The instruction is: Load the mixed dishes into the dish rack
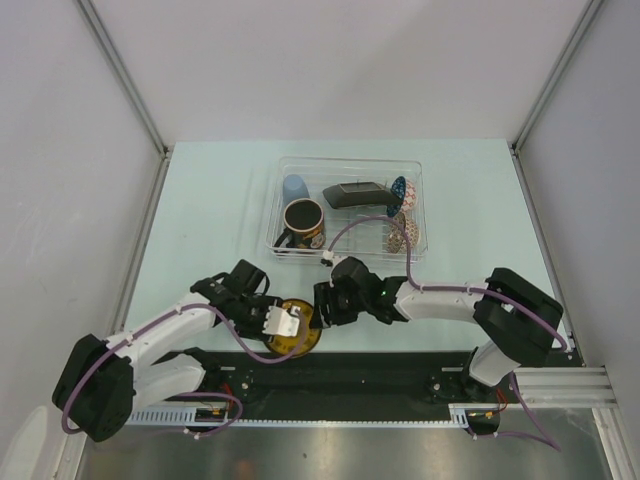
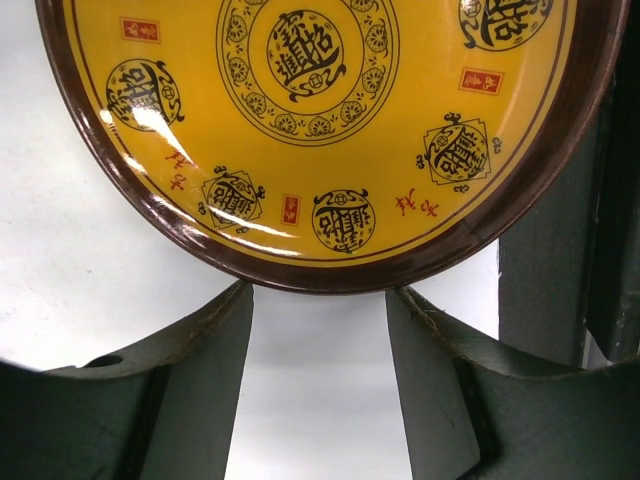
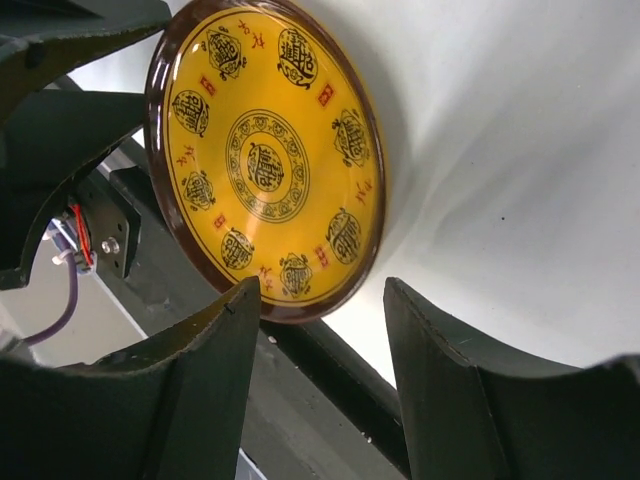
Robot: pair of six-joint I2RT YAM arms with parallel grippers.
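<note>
At the bottom of the overhead view, just above the black base strip, the yellow-and-dark saucer lies flat on the pale table. It is the only dish outside the rack.

Your left gripper faces it from the left with its jaws spread wide. In the left wrist view the saucer's dark rim sits right at the mouth, with bare table showing between the fingers. It holds nothing.

Your right gripper faces the saucer from the other side, also wide and empty. The rim shows just beyond its fingertips.

This two-sided approach looks deliberate. A shallow saucer lying flat gives a pinch little to bite on, so one arm probably has to brace or tip it while the other takes the rim. The views don't show whether either finger is already under the edge.

Farther up the frame, at centre, is the see-through dish rack. It already holds:
- the black flowered mug, upright at its lower left
- the light-blue cup, just above the mug
- the square black plate, propped at an angle in the middle
- the blue-patterned bowl, apparently on edge at the right

The rack's lower middle looks free, which I judge the likeliest spot for the saucer.
</note>
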